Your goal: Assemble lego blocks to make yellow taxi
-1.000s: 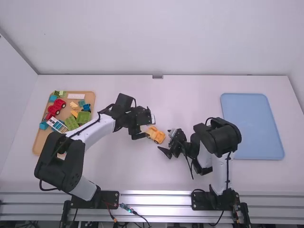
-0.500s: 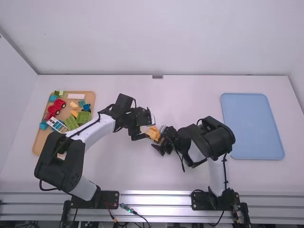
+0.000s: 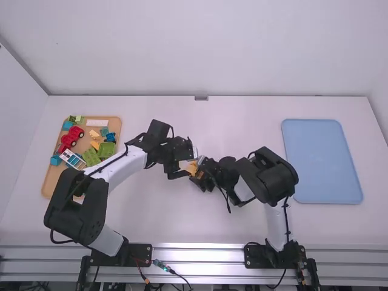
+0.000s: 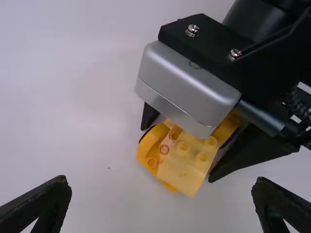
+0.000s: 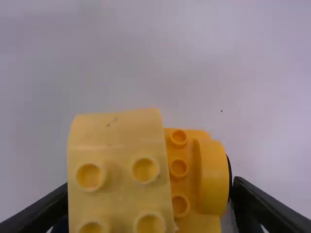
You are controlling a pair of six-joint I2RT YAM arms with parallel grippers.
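While wrist views reveal studs [image 4: 182, 147] hidden overhead, left jaws gape, right pinch blocks [image 5: 116, 128].

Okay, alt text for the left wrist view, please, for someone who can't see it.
Yellow block car, studs showing, with the right claw around it; the left claw is open in the foreground, white table behind.

From my station I have the left arm, white-linked and black-jointed [image 3: 124, 166], angled inward from its base, its black two-finger gripper [image 3: 190, 160] near the table's middle, tapered fingers [image 4: 47, 203] wide apart. My matching white-and-black right arm [image 3: 277, 221] bends sharply across toward it, its black gripper [image 3: 197, 178] low and just beside the left one.
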